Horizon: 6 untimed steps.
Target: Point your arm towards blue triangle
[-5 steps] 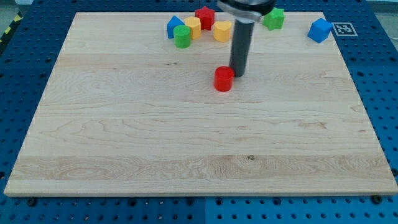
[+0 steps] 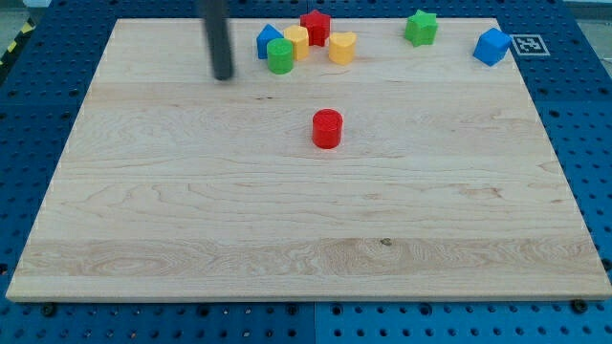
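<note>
Blocks sit loose on the wooden board (image 2: 191,220); nothing holds them but its flat top. Taking the green cylinder (image 2: 280,56) as landmark: the blue triangle (image 2: 268,40) touches it on its upper left, peaked end toward the view's top, though its long axis is hard to read with the cylinder partly covering it. A yellow block (image 2: 297,41) sits just upper right of the cylinder, a red block (image 2: 316,27) beyond that, another yellow block (image 2: 341,47) to its right. A green block (image 2: 420,28) and a blue block (image 2: 491,46) lie well off right. A red cylinder (image 2: 327,128) stands apart below-right. The arm carries no pincer, only a rod; its tip (image 2: 224,77) is moving fast near the cylinder's left, touching nothing.
</note>
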Motion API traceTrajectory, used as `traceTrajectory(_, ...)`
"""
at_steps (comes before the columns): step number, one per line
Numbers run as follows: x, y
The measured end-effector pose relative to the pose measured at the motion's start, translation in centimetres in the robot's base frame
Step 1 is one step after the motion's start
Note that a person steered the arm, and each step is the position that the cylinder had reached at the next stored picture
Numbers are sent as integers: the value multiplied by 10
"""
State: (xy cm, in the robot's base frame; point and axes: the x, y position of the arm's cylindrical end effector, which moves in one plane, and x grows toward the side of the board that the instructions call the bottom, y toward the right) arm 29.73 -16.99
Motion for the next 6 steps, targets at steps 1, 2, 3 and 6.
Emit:
traceTrajectory(1, -74, -36)
traceTrajectory(2, -106, -17)
traceTrajectory(3, -105, -1)
traceTrajectory(6, -90, 107)
